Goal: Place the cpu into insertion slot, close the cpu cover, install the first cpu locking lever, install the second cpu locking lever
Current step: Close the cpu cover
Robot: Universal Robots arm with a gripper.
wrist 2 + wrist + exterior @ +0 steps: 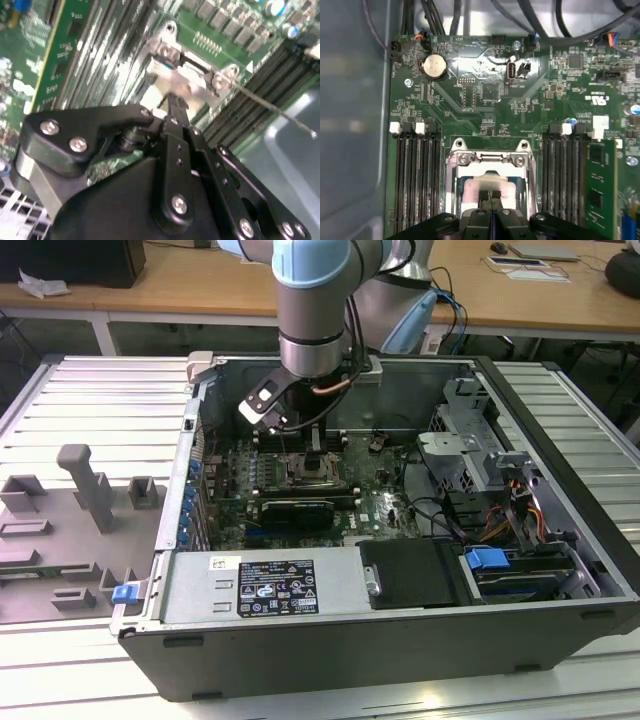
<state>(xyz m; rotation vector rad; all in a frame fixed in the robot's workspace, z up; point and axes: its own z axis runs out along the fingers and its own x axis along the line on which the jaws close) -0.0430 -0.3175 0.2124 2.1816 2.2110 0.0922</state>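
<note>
My gripper (489,196) hangs over the insertion slot (312,470) in the middle of the motherboard, inside the open computer case. Its two black fingertips (483,195) are pressed together, shut with nothing between them, right above the cpu (470,191), which lies pale and silvery in the slot. The cpu cover (491,160), a silvery frame with a window, surrounds the chip; I cannot tell whether it lies fully flat. In the second wrist view the gripper (172,102) points at the same silvery plate (192,80), and a thin metal locking lever (272,109) sticks out sideways over the memory slots.
Long black memory slots (417,175) flank the socket on both sides. A green card (600,190) stands beside one bank. A black card with heatsink (292,510) lies in front of the socket. Cables (440,515) and a drive cage (470,440) fill the exterior view's right.
</note>
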